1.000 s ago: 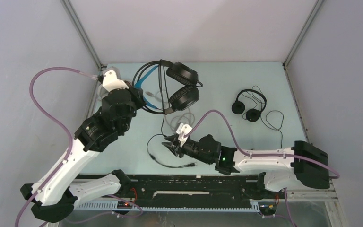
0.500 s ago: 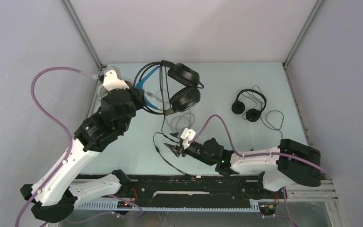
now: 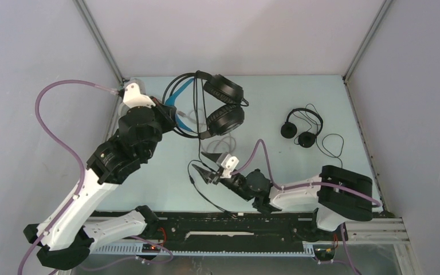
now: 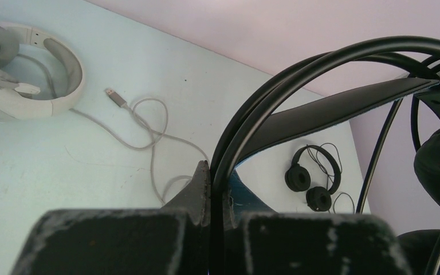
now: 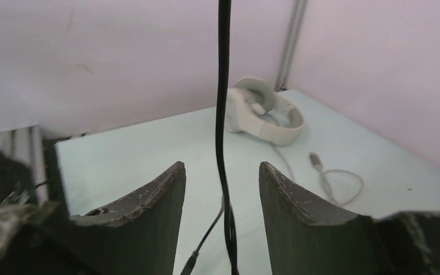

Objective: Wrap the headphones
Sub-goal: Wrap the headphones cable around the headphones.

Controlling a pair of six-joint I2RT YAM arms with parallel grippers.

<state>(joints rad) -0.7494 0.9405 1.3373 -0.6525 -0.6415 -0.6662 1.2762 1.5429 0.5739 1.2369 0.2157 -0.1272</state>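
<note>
My left gripper (image 3: 171,112) is shut on the headband of the black over-ear headphones (image 3: 223,104) with the blue headband and holds them up above the far left of the table; the band runs between its fingers in the left wrist view (image 4: 216,177). Their black cord (image 3: 197,150) hangs down to the table. My right gripper (image 3: 209,167) is open, and the cord (image 5: 222,114) hangs between its fingers (image 5: 149,200) without being touched. The small black on-ear pair (image 3: 301,128) lies at the right. The white over-ear pair (image 5: 260,112) lies at the far left, also in the left wrist view (image 4: 17,74).
The white pair's grey cable (image 3: 220,141) loops on the table below the held headphones, its plug (image 4: 113,96) lying loose. The small pair's thin cord (image 3: 332,148) trails toward the right edge. Grey walls enclose the table on three sides.
My right gripper has tilted up and shifted slightly farther in, with its arm swinging left; the hanging cord now sits between its open fingers. The cord's end slid toward the near edge. The left arm barely moved.
</note>
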